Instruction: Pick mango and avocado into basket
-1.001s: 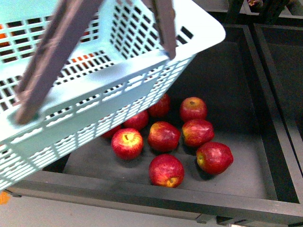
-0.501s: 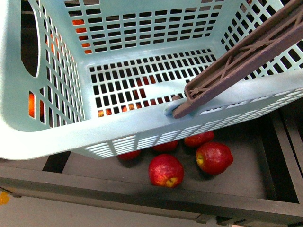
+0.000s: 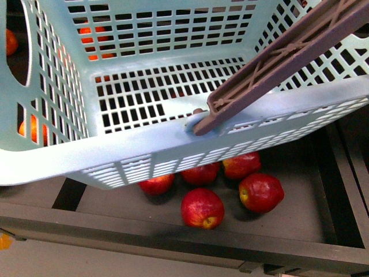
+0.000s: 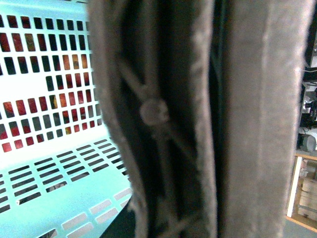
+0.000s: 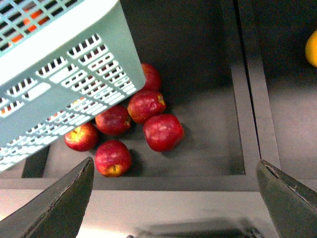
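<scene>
The light turquoise basket [image 3: 144, 144] hangs tilted in the air and fills most of the front view; its inside shows nothing in it. Its brown handle [image 3: 277, 60] slants up to the right. My left gripper is shut on that handle [image 4: 198, 124], which fills the left wrist view; its fingers do not show. My right gripper [image 5: 176, 198] is open and empty above the bin's front edge, beside the basket [image 5: 59, 74]. The avocado is out of view.
A dark bin [image 3: 173, 231] below the basket holds several red apples [image 3: 202, 208], also seen in the right wrist view [image 5: 163, 132]. Orange fruit [image 3: 92, 32] shows through the basket's slots. A yellow-orange fruit edge [image 5: 312, 47] lies in the neighbouring bin.
The basket has swung across the front view from the upper left and now faces it open side up, covering more apples; in the last half second it shifted slightly up and left.
</scene>
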Available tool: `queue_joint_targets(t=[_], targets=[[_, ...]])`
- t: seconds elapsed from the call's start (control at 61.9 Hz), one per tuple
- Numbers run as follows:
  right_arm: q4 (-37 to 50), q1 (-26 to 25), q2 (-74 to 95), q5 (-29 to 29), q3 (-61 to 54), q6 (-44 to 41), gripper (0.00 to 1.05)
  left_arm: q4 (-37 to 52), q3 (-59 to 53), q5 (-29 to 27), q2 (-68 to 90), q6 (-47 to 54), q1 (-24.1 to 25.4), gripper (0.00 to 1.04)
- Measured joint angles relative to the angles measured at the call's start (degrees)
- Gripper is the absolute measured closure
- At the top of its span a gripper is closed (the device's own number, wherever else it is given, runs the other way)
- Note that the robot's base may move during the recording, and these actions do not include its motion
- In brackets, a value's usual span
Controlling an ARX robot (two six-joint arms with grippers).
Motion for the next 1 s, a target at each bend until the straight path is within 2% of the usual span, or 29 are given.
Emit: queue_joint_targets(t=[0.194, 0.274, 0.42, 0.662, 0.775, 1.001], targets=[[21.11, -13.79, 28.09, -1.57, 8.44, -1.99, 0.09, 0.0, 0.0, -0.24, 0.0, 0.13, 0.11, 0.91], [27.74, -18.08, 38.14, -1.44, 13.03, -2.97, 0.09, 0.0, 0.0, -0.15, 0.0, 0.11, 0.11, 0.91], [36.22, -22.58, 54.9, -0.37, 20.46, -6.49, 0.09, 0.0, 0.0, 0.0, 0.0, 0.09, 0.11, 0.91], [39.43, -24.5, 79.06, 1.11, 29.68, -14.56, 0.09, 0.0, 0.0, -0.17, 0.0, 0.11, 0.13, 0.91], [38.27, -25.16, 87.58, 0.24, 34.38, -15.43, 0.09, 0.0, 0.0, -0.11, 0.0, 0.11, 0.11, 0.91], [38.03, -27.17, 99.82, 3.74, 42.14, -17.88, 0.09, 0.0, 0.0, -0.11, 0.0, 0.11, 0.11, 0.91]])
